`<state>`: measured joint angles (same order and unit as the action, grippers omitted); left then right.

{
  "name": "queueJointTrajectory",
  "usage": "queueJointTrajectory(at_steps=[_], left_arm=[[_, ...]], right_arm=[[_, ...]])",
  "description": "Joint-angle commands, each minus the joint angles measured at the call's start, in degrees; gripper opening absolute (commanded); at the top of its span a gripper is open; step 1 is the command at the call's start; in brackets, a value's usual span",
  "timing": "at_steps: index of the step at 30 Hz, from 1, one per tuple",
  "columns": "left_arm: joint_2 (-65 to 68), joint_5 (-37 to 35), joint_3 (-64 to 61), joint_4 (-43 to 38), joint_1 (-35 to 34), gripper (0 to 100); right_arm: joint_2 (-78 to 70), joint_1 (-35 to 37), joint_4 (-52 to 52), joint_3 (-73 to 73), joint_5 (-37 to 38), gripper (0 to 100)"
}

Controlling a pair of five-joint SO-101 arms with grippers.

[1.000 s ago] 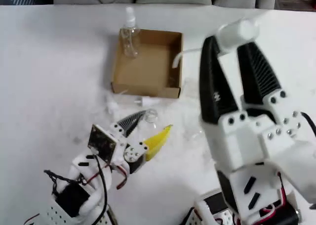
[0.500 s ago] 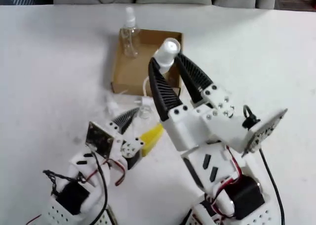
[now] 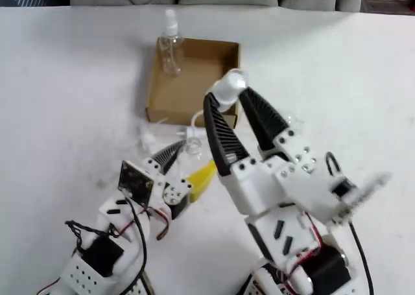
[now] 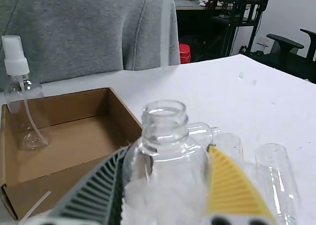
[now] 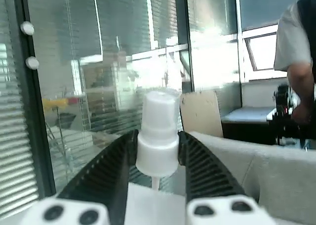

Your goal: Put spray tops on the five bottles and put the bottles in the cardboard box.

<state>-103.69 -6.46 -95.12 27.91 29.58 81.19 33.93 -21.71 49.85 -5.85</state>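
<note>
Right hand (image 3: 228, 98) — pinching spray top (image 3: 229, 85).

Bottle (image 3: 170, 45) in box (image 3: 202, 91), far-left corner

The high view looks steeply down over the table (image 3: 65, 68). The left wrist view looks low across it, sharing the cardboard box (image 3: 201, 91) (image 4: 74, 104). The right wrist view faces windows (image 5: 98, 62).

Btm of held bottle (image 4: 164, 122) hidden behind left gripper (image 4: 168, 153); loose bottle (image 4: 278, 180) nr it cut by pic edge.
</note>
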Motion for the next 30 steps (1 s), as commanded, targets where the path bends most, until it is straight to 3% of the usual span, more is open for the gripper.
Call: queueJointTrajectory(at_steps=[1,30], left_arm=[[-1.10,0.53,0.62,-2.29,-0.66,2],[-1.10,0.53,0.35,-2.11,-0.75,2]], right_arm=[[0.22,0.22,0.75,1.23,0.00,1.5],[0.31,0.31,0.48,14.07,0.09,1.5]])
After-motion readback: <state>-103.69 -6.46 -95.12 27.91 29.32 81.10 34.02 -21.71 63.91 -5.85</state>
